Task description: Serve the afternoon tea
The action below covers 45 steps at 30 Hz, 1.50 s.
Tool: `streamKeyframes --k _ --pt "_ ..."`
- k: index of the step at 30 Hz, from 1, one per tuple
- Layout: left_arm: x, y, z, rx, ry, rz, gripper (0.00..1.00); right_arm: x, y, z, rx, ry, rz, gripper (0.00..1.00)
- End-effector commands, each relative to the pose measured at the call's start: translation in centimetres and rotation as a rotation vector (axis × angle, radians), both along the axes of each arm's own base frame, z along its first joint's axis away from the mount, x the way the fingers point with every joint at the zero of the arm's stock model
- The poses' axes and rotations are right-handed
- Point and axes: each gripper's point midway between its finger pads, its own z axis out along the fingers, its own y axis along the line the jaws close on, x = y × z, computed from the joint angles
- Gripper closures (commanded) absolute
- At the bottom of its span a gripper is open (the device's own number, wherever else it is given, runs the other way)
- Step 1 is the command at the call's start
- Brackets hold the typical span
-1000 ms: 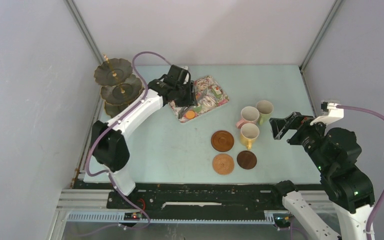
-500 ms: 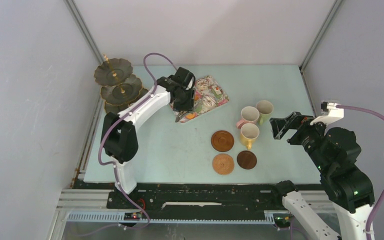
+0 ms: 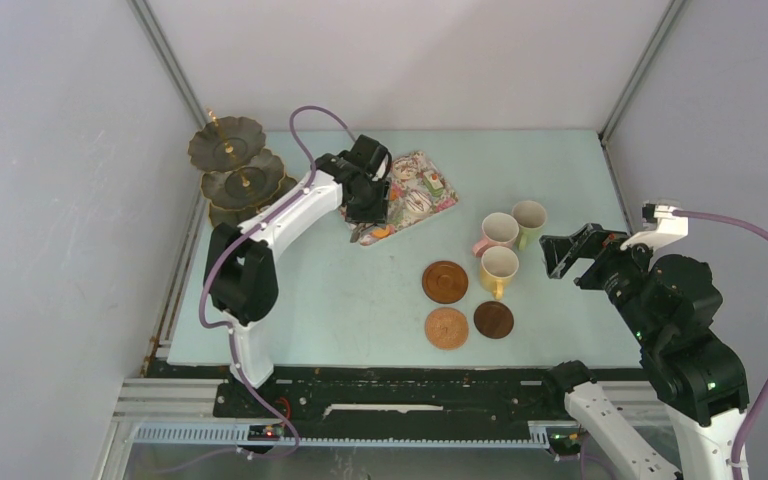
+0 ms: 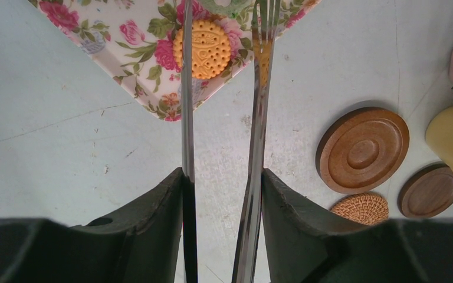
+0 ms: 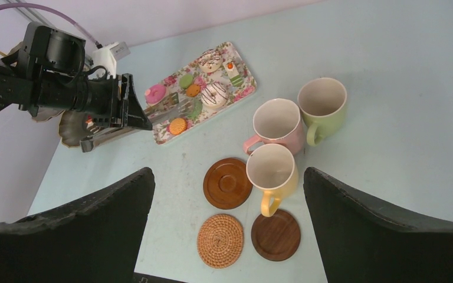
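Left wrist: cookie ahead of jaws

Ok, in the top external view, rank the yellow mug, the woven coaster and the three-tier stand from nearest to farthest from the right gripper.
1. yellow mug, just left of the right gripper.
2. woven coaster, farther left, in the front row of coasters.
3. three-tier stand, at the far left corner.

Three mugs on the table, count them! Three round coasters as well, one tiered stand, one flowered tray, one pair of tongs, and roughly eight little cakes.
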Motion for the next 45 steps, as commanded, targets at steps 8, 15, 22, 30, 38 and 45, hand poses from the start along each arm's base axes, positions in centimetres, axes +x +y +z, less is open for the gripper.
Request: streamKeyframes --k 8,15,22,30,38,45 --pt "1.3 -0.7 1.8 -0.069 -0.03 -0.009 0.48 0.4 0.0 0.2 -0.007 0.0 -0.001 0.0" --pt "2.1 -1.1 1.2 -0.08 -0.023 -0.013 0.48 0.5 0.1 0.2 -0.007 0.002 -0.002 0.0" --pt "2.5 -1.3 0.6 -0.078 -0.006 -0.01 0.47 0.5 0.0 0.2 -0.009 0.0 -0.003 0.0" --pt "1.9 -0.6 -0.3 -0.043 0.014 -0.004 0.47 0.6 -0.1 0.2 -0.012 0.002 -0.007 0.0" --pt "1.8 -0.6 -0.7 -0.034 0.025 -0.006 0.46 0.5 0.0 0.0 -0.012 0.009 -0.003 0.0" --pt "1.9 -0.4 0.0 -0.03 0.004 -0.003 0.6 0.3 0.0 0.2 -0.008 0.0 0.0 0.0"
